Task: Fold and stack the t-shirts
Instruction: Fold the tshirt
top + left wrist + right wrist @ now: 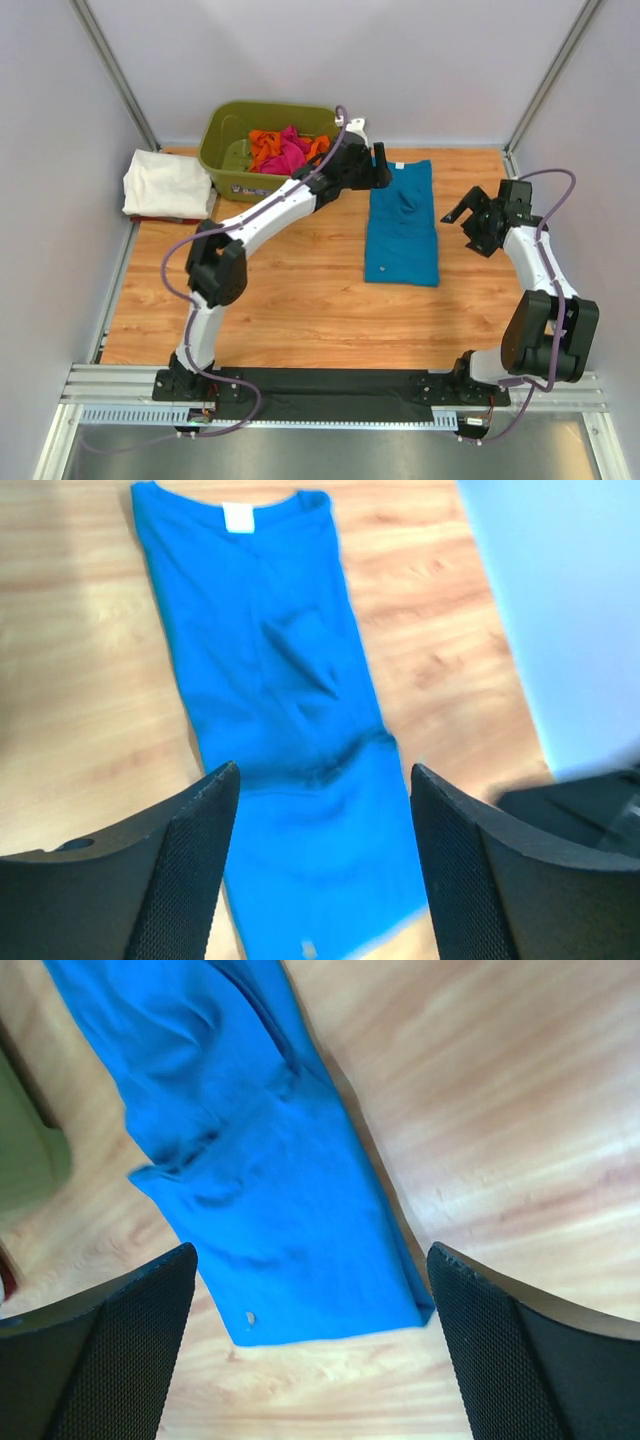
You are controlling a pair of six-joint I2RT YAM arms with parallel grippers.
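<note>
A teal-blue t-shirt [402, 225] lies folded into a long strip on the wooden table, its collar at the far end. My left gripper [380, 165] hovers by the collar end. In the left wrist view it [322, 775] is open above the shirt [280, 710], with nothing between the fingers. My right gripper [462, 215] hangs just right of the shirt. Its wrist view shows it [310, 1260] open over the shirt's near end [250, 1190], holding nothing. A folded white t-shirt [167, 183] rests at the far left. Pink and orange t-shirts [285, 150] lie bunched in the tub.
The olive-green tub [215, 135] stands at the back, left of the left gripper, and shows at the left edge of the right wrist view [25, 1160]. Walls and metal posts enclose the table on three sides. The right arm [580, 800] shows in the left wrist view.
</note>
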